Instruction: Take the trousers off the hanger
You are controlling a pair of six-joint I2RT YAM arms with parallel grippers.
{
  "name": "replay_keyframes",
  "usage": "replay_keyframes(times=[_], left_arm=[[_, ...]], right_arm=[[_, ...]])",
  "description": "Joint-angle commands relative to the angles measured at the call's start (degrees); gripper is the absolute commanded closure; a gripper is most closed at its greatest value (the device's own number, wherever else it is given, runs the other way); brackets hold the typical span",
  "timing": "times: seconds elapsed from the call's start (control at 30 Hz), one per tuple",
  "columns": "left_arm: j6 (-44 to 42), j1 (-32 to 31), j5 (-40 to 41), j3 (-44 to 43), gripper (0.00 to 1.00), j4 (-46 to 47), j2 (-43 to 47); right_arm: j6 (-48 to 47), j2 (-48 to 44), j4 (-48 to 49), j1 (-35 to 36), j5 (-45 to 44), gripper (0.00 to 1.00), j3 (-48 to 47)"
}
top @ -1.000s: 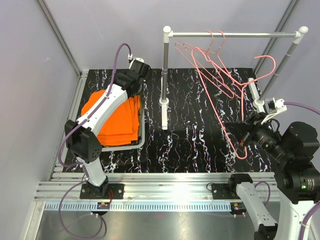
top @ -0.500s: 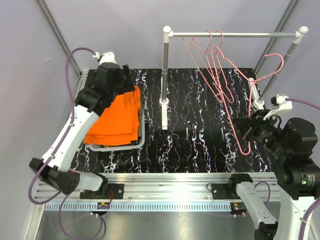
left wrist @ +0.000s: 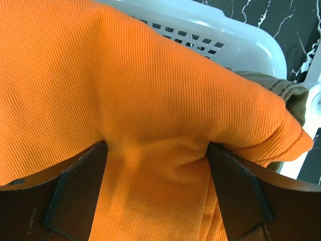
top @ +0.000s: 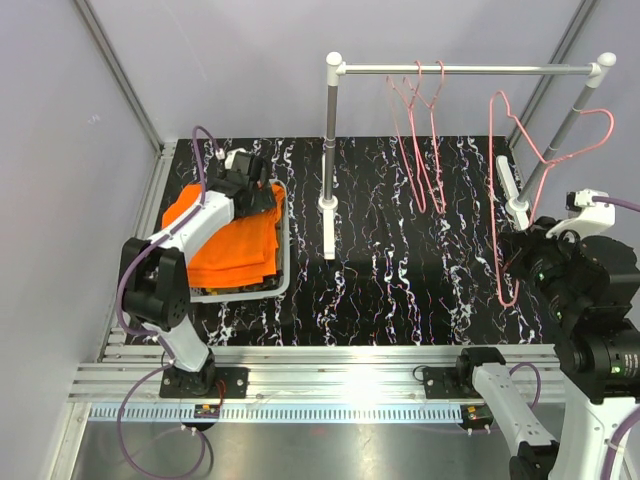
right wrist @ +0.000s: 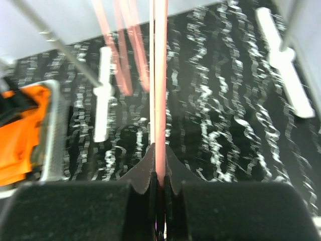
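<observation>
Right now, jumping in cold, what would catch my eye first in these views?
The bright orange trousers heaped in the white basket at the far left of the table, with the left arm's jaws spread wide over a fold of the cloth. Next, the pink hanger on the right, bare and off the rail, held by the right arm's jaws, shut on its wire.

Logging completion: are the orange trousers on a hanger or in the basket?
In the basket: orange trousers lie piled in the white basket; the hanger in the right gripper is bare.
</observation>
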State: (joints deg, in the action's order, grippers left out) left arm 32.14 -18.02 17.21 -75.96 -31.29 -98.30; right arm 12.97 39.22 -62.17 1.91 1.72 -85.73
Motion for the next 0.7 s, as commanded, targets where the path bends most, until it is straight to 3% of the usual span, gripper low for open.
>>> replay_keyframes(times=[0.0,0.13,0.2,0.3,0.67], left_arm=[[3.0,-0.4,-5.6,4.9,0.16,2.9,-4.9],[3.7,-0.4,-6.5,5.0,0.14,2.5,-4.1],[3.6,-0.4,-6.5,4.9,0.07,1.7,-1.6],[3.0,-0.3,-4.5,2.8,0.01,-2.1,4.7],[-2.1,-0.3,0.4,-3.3,0.01,-16.8,32.3]], right_arm=[[-2.1,2.5,-0.4,-0.1,-8.6,1.0,-1.2],[-3.6,6.3,-1.0,-0.1,-8.6,1.0,-1.5],[-4.0,7.7,-0.7,-0.1,-6.8,1.0,-1.5],[-4.4,11.0,2.0,-0.1,-4.3,1.0,-1.3],[-9.1,23.3,12.0,-0.1,-6.1,1.0,-5.1]])
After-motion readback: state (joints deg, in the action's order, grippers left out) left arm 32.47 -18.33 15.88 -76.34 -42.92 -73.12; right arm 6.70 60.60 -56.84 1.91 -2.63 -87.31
